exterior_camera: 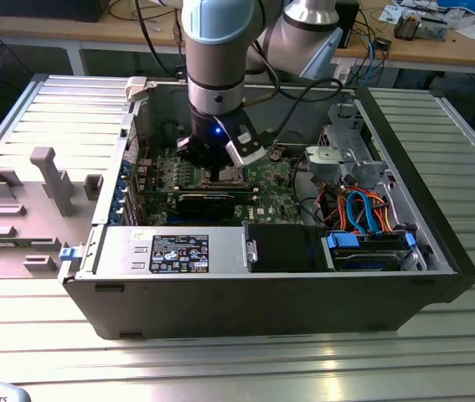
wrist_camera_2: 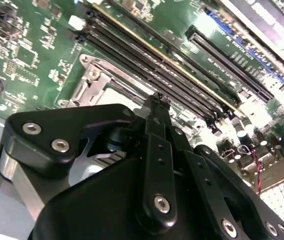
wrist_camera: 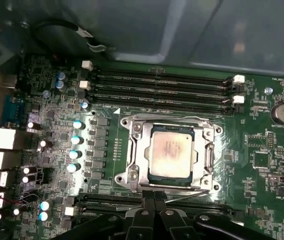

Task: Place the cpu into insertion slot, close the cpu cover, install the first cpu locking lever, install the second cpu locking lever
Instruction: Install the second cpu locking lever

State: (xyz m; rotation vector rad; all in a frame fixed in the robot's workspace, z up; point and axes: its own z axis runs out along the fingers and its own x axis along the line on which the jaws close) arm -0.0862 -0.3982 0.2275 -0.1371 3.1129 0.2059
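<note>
Hovering low inside the open computer case [exterior_camera: 262, 301], the gripper [exterior_camera: 212, 155] has a grey moulded tray [exterior_camera: 19, 218] well off towards the exterior view's left, outside the case. The drive cage [exterior_camera: 346, 155] and its bundle of coloured cables [exterior_camera: 363, 209] stand off towards the exterior view's right.

In the first wrist view the gripper [wrist_camera: 154, 196] has its two fingers pressed together. Nothing can be made out between them. Just ahead of the tips lies the insertion slot [wrist_camera: 172, 178] on the green circuit board [wrist_camera: 262, 150]. The cpu [wrist_camera: 170, 152] is already seated flat in it. The cpu cover [wrist_camera: 134, 150] is lying down around the cpu as a silvery frame, so the first two steps look done.

A thin metal locking lever [wrist_camera: 187, 192] runs along the near edge of the socket, right at the fingertips. I cannot tell whether the tips touch it. Beyond the socket, farther from the tool, sit the long black memory slots [wrist_camera: 157, 85].

In the second wrist view the closed fingertips [wrist_camera_2: 157, 102] end just short of the socket frame.

My judgement is that the work in hand is the first locking lever. That step calls for a firm push with the closed tips, pressing the rod down and sideways under its retaining hook. The tips must not slide onto the cpu's bare top.
</note>
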